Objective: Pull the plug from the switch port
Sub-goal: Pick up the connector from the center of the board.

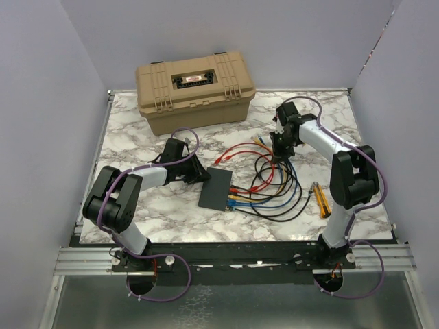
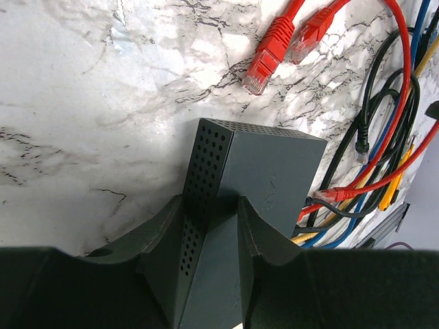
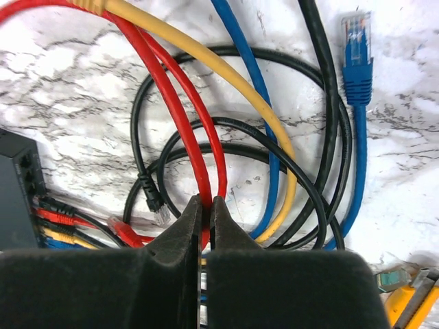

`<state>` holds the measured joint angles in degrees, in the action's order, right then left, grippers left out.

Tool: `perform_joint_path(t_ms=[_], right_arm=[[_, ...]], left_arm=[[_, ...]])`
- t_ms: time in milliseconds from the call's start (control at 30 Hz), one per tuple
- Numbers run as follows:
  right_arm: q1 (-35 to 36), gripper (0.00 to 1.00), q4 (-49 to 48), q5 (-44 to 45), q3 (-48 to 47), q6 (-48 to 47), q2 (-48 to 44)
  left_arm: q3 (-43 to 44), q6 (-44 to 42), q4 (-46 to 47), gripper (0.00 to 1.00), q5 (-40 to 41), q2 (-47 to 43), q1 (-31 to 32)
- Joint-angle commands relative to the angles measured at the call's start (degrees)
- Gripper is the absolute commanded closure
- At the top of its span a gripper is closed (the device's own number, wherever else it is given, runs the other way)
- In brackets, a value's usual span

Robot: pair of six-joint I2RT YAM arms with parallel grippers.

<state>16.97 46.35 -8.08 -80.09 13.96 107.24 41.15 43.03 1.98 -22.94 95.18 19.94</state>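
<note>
The switch [image 1: 217,189] is a flat black box lying on the marble table, with its ports facing right. My left gripper [image 1: 199,175] is shut on its left edge; in the left wrist view the fingers [image 2: 260,233] clamp the switch [image 2: 274,164] on both sides. Red, yellow, blue and black plugs [image 3: 55,221] sit in the ports of the switch [image 3: 17,199]. My right gripper [image 1: 280,156] is shut on a red cable [image 3: 199,157], a little right of the switch. A loose red plug [image 3: 125,232] and a loose black plug [image 3: 154,205] lie close to the ports.
A large tan toolbox [image 1: 195,89] stands at the back. A tangle of red, black, blue and yellow cables [image 1: 274,188] lies right of the switch. Two free red plugs [image 2: 274,48] and a free blue plug [image 3: 357,41] lie nearby. A yellow tool [image 1: 320,199] lies at the right.
</note>
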Motion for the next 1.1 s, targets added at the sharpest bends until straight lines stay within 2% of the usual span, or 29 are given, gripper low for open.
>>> perform_joint_path(t_ms=[0,333,700,833,1067], right_arm=[[-0.05,0.98,3.55,2.0,-3.83,-1.21,-3.28],[-0.4,1.0,3.71,-2.42,-8.64,-0.42,-6.12],[-0.8,1.0,-2.22,-6.46,-6.28,2.86,-12.95],[-0.99,1.0,-3.68,-6.84,-6.05,3.52,-14.24],[-1.54,1.0,-3.86,-7.43,-6.05,4.25,-14.85]], left_arm=[[-4.93,-4.97,-14.06,1.0,14.41,8.33,0.89],[-4.84,-5.16,-14.19,1.0,14.59,7.6,0.94],[-2.52,-6.29,-14.17,1.0,13.09,0.71,0.89],[-0.51,-6.79,-14.12,0.9,12.18,-2.43,0.89],[3.37,-7.44,-14.03,0.52,13.24,-9.33,0.89]])
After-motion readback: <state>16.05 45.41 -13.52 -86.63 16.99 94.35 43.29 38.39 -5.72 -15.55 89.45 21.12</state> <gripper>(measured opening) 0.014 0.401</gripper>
